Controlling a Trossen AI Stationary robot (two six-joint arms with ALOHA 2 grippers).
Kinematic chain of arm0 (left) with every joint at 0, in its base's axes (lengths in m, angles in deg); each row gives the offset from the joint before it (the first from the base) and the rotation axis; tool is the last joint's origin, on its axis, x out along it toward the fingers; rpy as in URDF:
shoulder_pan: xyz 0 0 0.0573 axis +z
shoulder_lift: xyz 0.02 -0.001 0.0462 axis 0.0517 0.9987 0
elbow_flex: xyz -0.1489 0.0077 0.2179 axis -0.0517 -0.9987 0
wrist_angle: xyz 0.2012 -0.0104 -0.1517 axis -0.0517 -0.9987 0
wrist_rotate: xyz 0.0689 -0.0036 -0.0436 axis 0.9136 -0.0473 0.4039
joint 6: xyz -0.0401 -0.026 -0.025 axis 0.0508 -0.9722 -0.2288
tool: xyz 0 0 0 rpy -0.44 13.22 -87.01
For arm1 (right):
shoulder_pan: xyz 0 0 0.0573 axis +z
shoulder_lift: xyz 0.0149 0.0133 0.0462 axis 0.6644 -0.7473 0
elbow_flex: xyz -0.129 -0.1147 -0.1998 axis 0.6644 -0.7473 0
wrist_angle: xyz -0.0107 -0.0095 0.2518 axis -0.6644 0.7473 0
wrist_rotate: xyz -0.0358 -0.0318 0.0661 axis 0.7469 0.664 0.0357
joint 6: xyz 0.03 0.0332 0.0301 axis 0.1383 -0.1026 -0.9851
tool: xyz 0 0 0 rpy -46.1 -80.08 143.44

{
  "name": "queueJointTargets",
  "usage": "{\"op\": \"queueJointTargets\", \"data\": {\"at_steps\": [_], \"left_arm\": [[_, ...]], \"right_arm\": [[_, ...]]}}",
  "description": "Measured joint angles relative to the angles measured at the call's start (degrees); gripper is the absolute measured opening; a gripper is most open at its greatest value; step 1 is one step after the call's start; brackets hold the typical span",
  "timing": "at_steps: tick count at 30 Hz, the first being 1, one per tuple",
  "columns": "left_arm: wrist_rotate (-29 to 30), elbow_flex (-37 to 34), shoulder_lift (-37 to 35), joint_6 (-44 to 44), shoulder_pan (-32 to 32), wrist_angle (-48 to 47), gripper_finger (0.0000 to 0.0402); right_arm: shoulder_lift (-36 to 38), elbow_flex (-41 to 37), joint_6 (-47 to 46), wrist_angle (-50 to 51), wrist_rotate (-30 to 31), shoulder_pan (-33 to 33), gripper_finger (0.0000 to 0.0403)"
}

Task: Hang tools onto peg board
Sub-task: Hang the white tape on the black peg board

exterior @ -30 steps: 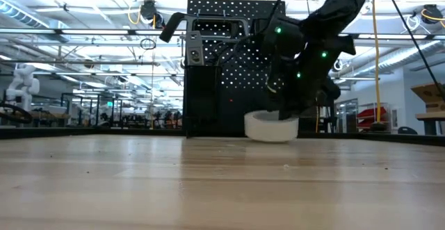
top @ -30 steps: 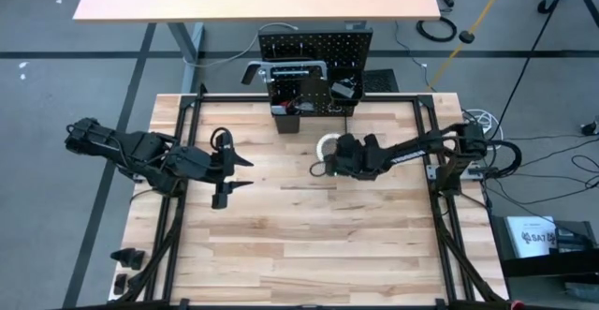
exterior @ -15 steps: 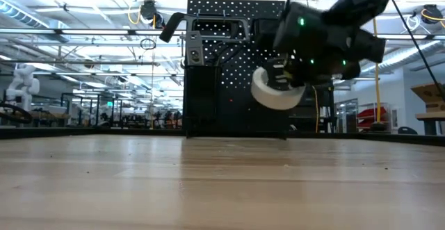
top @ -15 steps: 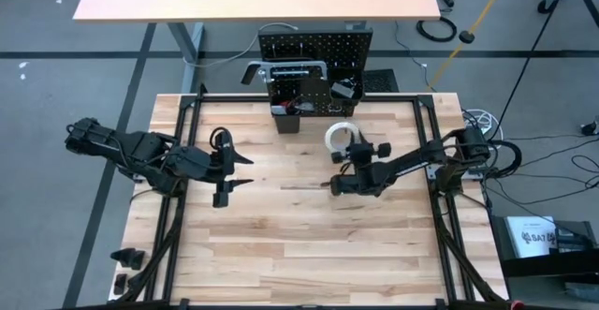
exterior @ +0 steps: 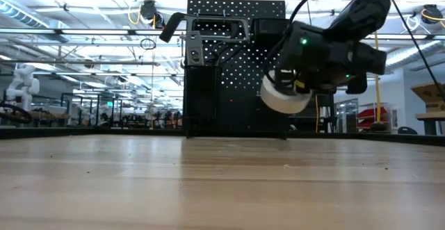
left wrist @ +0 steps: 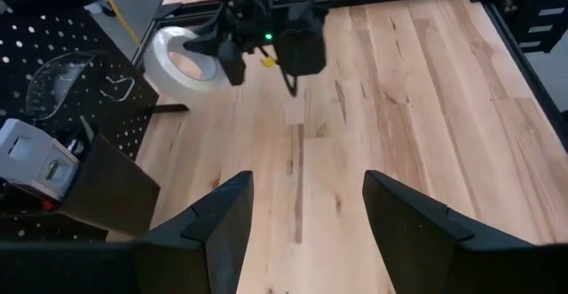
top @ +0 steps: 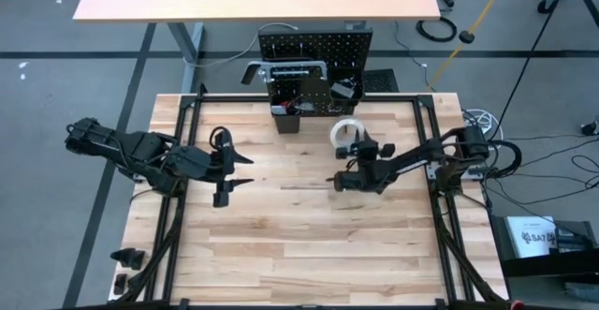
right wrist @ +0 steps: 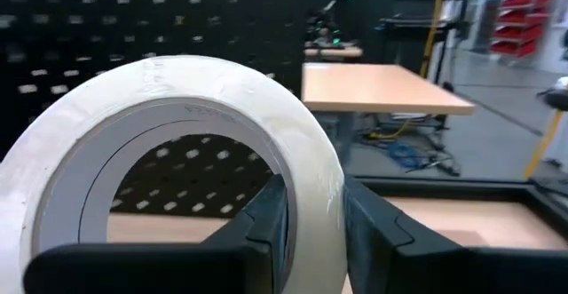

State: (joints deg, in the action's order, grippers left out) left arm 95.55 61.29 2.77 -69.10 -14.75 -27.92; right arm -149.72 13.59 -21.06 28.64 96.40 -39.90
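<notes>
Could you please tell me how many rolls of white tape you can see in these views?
1. The white tape roll is lifted off the table in the right claw, just in front of the peg board. Others could be hidden in the board's bins.

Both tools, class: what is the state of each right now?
Left tool: open, holding nothing.
Right tool: closed on the white tape roll, lifted off the table.

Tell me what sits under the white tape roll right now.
Nothing: the white tape roll hangs above the bare wooden tabletop, gripped by the right hand, with the black perforated peg board behind it.
</notes>
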Motion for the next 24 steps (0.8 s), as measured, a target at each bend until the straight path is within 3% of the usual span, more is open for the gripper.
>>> {"op": "queueJointTargets", "data": {"at_steps": [6, 13, 18, 24], "left_arm": [[-1.12, 0.0, 2.68, -0.18, 0.0, 4.27, 0.0219], [-3.08, -0.85, 13.43, -3.81, -0.3, 12.1, 0.0219], [-1.12, -14.05, 19.07, -7.37, -1.74, 40.58, 0.0219], [11.13, -32.16, 24.97, -17.41, 0.9, 87.84, 0.0219]], "right_arm": [[1.09, 0.61, 2.72, -1.13, -1.06, 7.87, 0.007], [6.5, 1.44, 15.4, -1.13, 3.24, 18.46, 0.007], [8.73, 1.46, 25.43, -0.94, 3.15, 21.73, 0.007], [10.72, 1.46, 30.75, -0.95, 3.26, 22.71, 0.007]]}}
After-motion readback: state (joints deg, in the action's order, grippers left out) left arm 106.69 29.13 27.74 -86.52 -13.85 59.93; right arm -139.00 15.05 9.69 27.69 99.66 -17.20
